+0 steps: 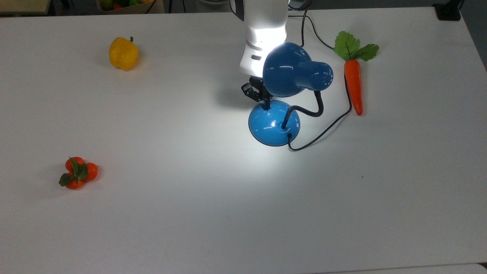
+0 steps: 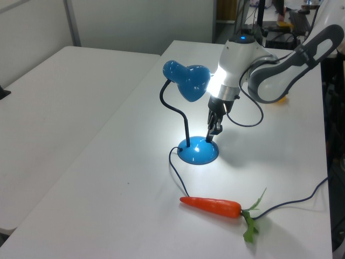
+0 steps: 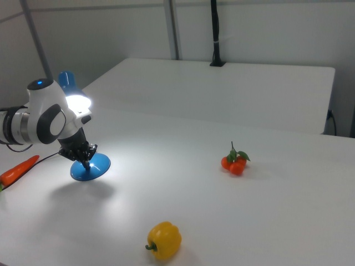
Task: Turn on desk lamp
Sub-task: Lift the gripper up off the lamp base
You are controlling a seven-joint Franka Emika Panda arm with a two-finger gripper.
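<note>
Desk lamp glows on the table; the hand, fingers together for poking, hovers at its base switch.

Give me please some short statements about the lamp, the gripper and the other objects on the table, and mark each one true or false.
1. The desk lamp is lit and throws a bright patch on the table. True.
2. The gripper is at the lamp's base. True.
3. The carrot lies under the lamp's shade. False: it lies beside the lamp, on the top view's right, next to the cord.
4. The yellow pepper touches the tangerines. False: they lie far apart.
5. The lamp has tipped over. False: it stands on its base.
</note>
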